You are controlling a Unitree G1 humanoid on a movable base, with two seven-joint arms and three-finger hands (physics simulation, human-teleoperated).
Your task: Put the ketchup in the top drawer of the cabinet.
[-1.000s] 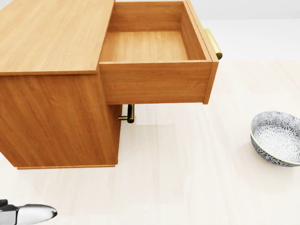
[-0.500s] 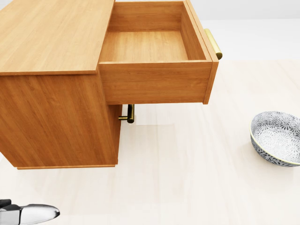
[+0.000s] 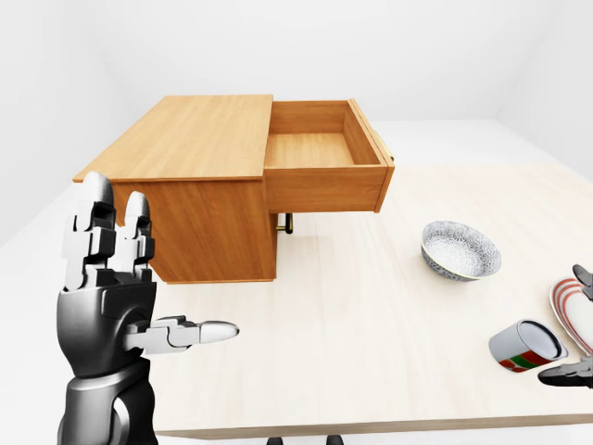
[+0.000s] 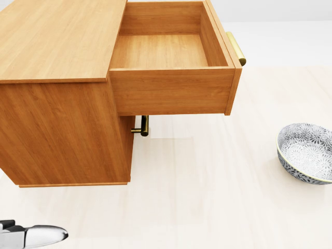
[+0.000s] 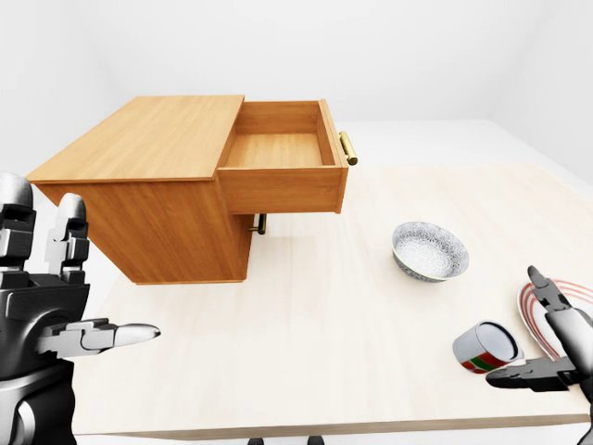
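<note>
Nearest, the left hand [image 3: 111, 278] stood raised with fingers spread, holding nothing, while the right hand [image 5: 556, 357] hung open just beside the ketchup [image 5: 488, 348], which lay on its side on the desk [image 3: 371, 324], likely being approached for a grasp. Farther off, the patterned bowl [image 5: 428, 250] looked empty, and the top drawer [image 4: 166, 52] of the cabinet [image 3: 199, 185] stood pulled out and empty, ready to receive it
</note>
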